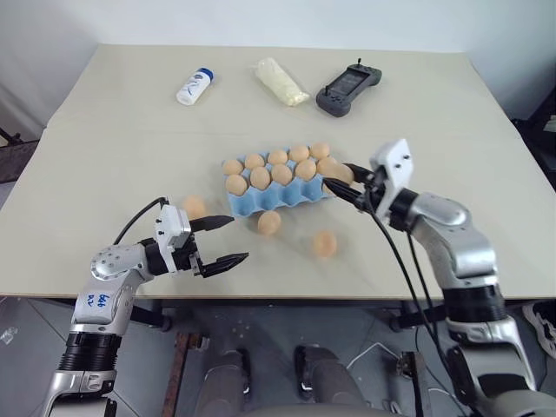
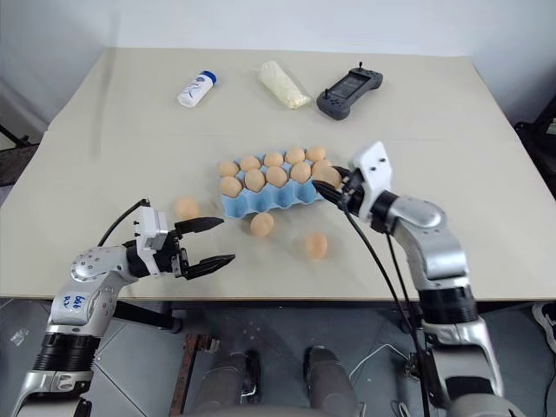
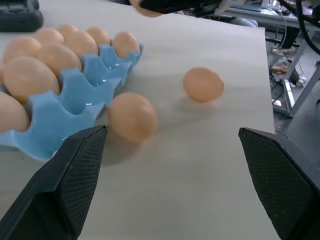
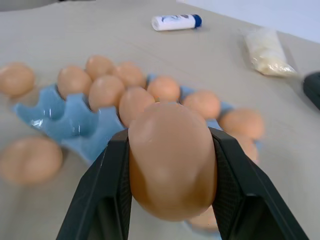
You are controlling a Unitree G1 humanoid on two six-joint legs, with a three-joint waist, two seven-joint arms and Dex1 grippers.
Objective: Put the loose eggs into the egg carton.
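Egg (image 4: 172, 160) pinched in right hand (image 1: 340, 185) above carton (image 1: 278, 198); left hand (image 1: 228, 241) spread.

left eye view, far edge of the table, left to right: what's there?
White bottle → pale yellow packet → dark grey controller.

tan-orange eggs (image 1: 269, 222), light blue egg carton (image 1: 261, 201), white bottle (image 1: 195, 87) with blue cap, dark grey controller (image 1: 347, 89)
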